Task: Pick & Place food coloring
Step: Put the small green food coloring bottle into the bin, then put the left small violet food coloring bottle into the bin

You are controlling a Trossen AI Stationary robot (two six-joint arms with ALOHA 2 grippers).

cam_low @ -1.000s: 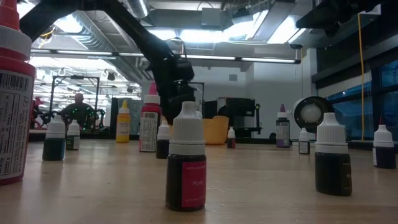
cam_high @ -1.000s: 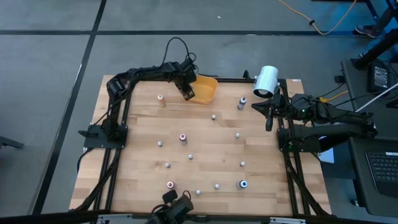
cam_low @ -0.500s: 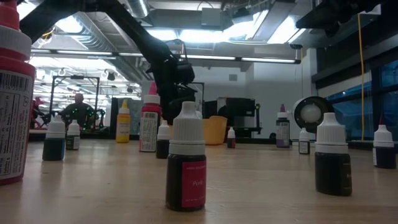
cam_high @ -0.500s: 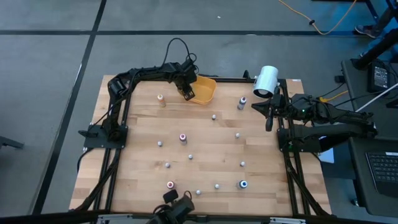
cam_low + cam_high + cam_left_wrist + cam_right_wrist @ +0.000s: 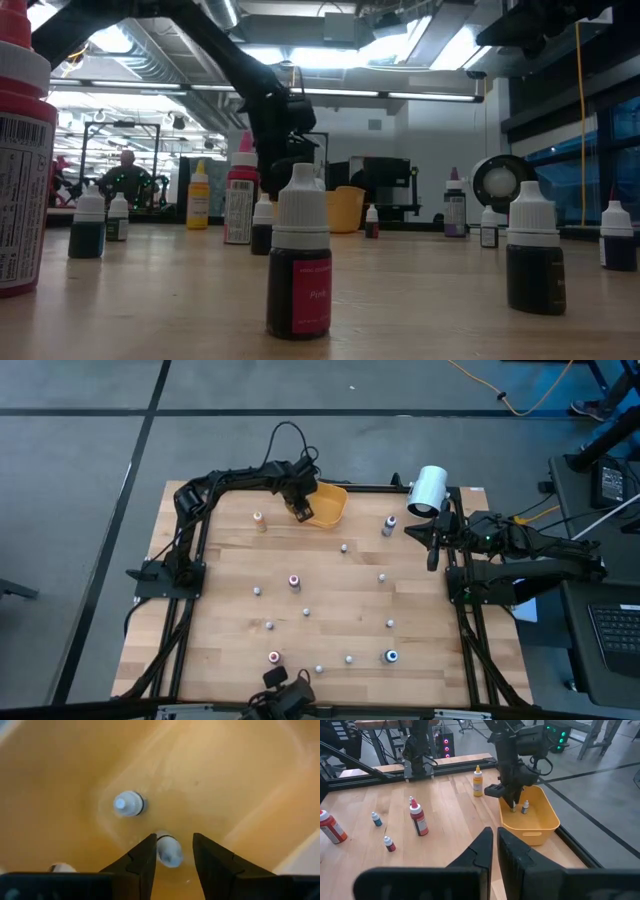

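Observation:
The orange bowl [image 5: 332, 506] stands at the table's far edge. My left gripper [image 5: 300, 510] reaches down into it, open. In the left wrist view a tiny white-topped food coloring bottle [image 5: 169, 851] sits on the bowl's floor between the fingers [image 5: 174, 837]; I cannot tell whether a finger touches it. A second bottle [image 5: 128, 803] stands beside it. Several more small bottles are scattered over the table, such as a red-topped one [image 5: 294, 580] and a blue-topped one [image 5: 391, 655]. My right gripper [image 5: 432, 550] waits at the right edge, shut.
A big white cylinder [image 5: 428, 490] sits at the far right corner. A taller purple-topped bottle [image 5: 388, 525] and an orange bottle [image 5: 260, 520] stand near the far edge. Black frame rails run along the table's left and right sides. A camera mount [image 5: 285, 690] sits at the near edge.
My left gripper has kept its place, staying over the orange bowl. The bottles on the table have not moved.

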